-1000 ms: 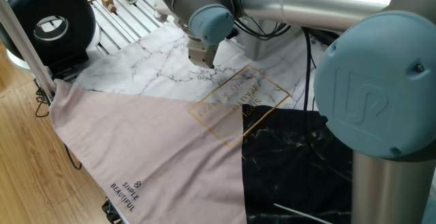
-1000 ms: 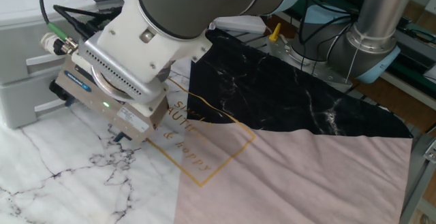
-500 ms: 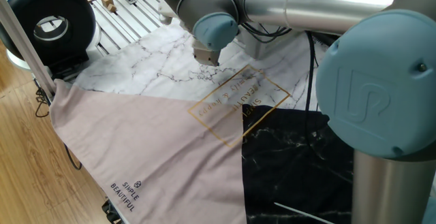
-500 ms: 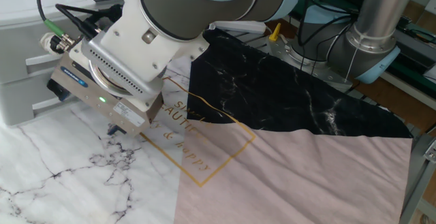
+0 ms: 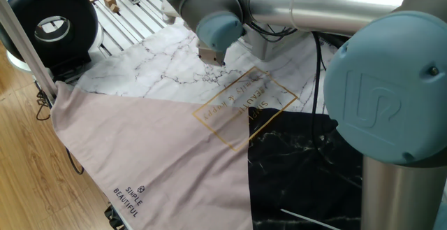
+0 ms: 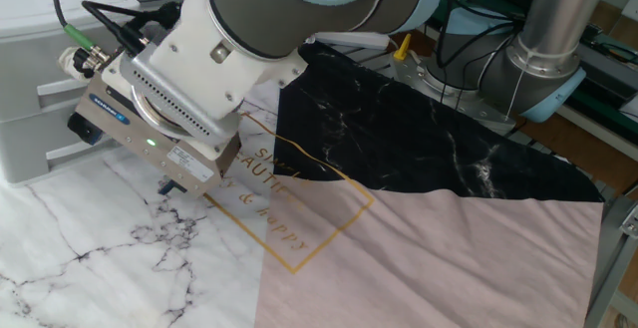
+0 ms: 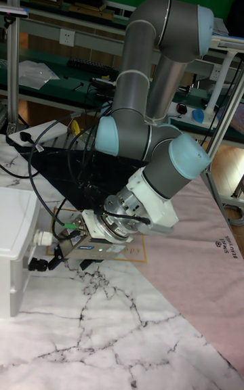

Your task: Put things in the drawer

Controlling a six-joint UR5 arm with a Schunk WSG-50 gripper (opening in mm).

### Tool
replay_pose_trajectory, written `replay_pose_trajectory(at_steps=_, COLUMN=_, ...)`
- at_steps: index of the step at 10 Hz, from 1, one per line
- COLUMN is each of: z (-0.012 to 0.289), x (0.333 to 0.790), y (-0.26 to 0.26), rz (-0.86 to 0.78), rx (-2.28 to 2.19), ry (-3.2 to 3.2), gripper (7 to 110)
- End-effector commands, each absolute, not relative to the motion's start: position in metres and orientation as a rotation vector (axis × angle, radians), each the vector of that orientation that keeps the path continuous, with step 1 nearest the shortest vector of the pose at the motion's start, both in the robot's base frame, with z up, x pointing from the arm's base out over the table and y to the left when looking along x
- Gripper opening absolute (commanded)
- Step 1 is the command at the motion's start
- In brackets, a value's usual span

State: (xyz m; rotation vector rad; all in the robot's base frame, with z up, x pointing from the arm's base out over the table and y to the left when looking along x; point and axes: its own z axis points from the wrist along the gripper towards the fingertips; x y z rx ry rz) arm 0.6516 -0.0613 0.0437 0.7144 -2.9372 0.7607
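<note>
Drawer [image 6: 40, 99] fronts show in the other fixed view; tall fixed view shows the cabinet [image 7: 13, 248] side. Gripper [image 7: 64, 254] nearby; jaw state cannot be told.

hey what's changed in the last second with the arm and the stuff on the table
The end effector stayed above the marble-print cloth and shifted only slightly toward the white cabinet. Nothing visibly taken hold of or let go; its fingers are mostly hidden. The cloth and cabinet stayed put.
</note>
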Motion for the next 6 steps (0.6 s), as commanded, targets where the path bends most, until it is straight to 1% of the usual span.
replay_pose_trajectory(at_steps=1, z=0.05, x=0.634, y=0.009, rz=0.399, rx=0.512, ry=-3.022, gripper=88)
replay_pose_trajectory(at_steps=2, z=0.05, x=0.632, y=0.03, rz=0.258, rx=0.425, ry=-3.073, gripper=66)
replay_pose_trajectory(at_steps=3, z=0.057, x=0.627, y=0.065, rz=0.032, rx=0.311, ry=-3.12, gripper=66)
replay_pose_trajectory(at_steps=4, z=0.073, x=0.619, y=0.094, rz=-0.147, rx=0.192, ry=-3.118, gripper=66)
replay_pose_trajectory(at_steps=5, z=0.082, x=0.616, y=0.086, rz=-0.096, rx=0.186, ry=-3.121, gripper=66)
replay_pose_trajectory(at_steps=6, z=0.09, x=0.611, y=0.088, rz=-0.13, rx=0.167, ry=-3.124, gripper=66)
